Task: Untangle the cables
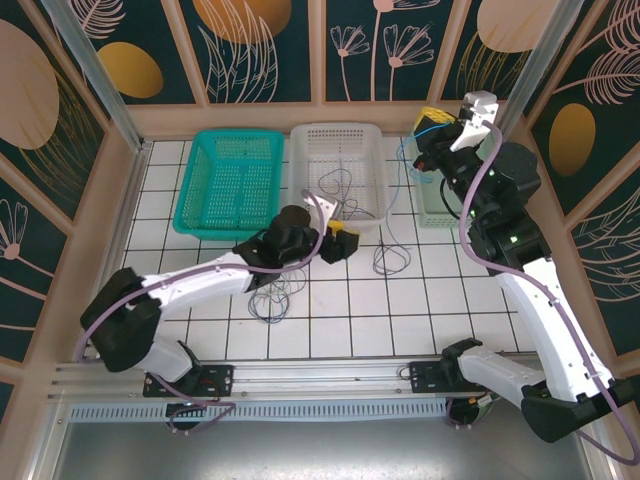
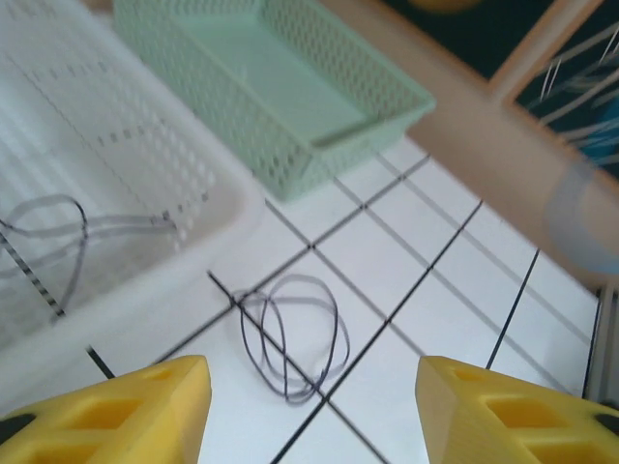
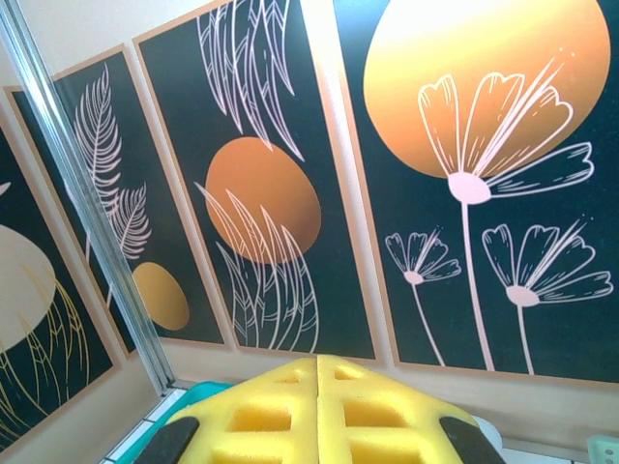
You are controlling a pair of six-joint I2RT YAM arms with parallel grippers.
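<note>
Thin cables lie in loose loops. One dark loop [image 1: 390,257] [image 2: 290,338] rests on the white tiles ahead of my left gripper [image 1: 340,240] [image 2: 314,416], which hovers above it, open and holding nothing. Another tangle [image 1: 270,300] lies on the tiles under my left arm. A greyish cable [image 1: 340,185] [image 2: 58,232] lies in the white basket [image 1: 337,128] [image 2: 193,193]. My right gripper [image 1: 432,125] [image 3: 319,406] is raised at the back right with its yellow pads pressed together. A thin bluish cable [image 1: 405,152] hangs beside it; I cannot tell if it is pinched.
A teal basket [image 1: 228,134] stands at the back left beside the white one. A pale green basket [image 1: 435,205] [image 2: 290,164] sits at the back right under my right arm. Wooden walls enclose the tiled table.
</note>
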